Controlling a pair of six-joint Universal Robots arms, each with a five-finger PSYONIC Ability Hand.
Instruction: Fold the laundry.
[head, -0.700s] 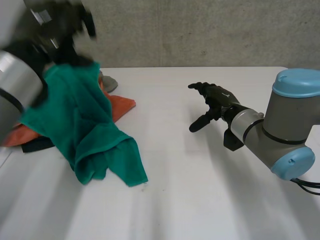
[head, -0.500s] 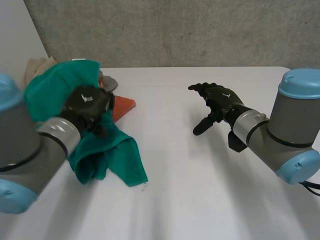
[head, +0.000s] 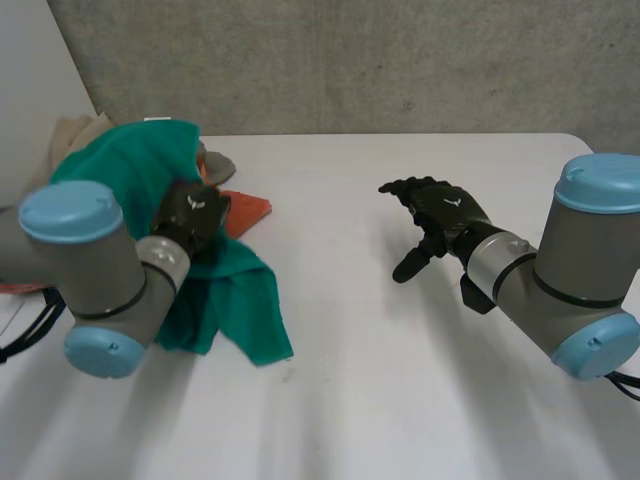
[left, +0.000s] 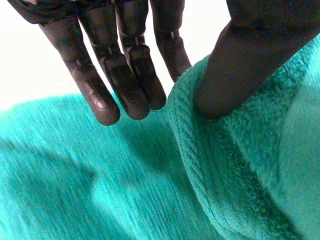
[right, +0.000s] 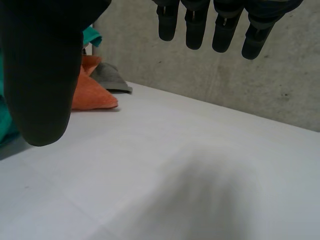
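Fingers (left: 107, 95) of the left hand (head: 195, 213) lie straight, nipping a ridge of towel (head: 236, 300) against the thumb. That towel is heaped at the table's (head: 380, 390) 9 o'clock, partly over an orange cloth (head: 251, 208). At its 3 o'clock the right hand (head: 441, 213) hovers, fingers loosely spread, holding nothing.

The left arm (head: 95, 265) covers much of the towel (head: 245, 310), which hides most of the orange cloth (head: 252, 209) and the beige cloth (head: 76, 132).
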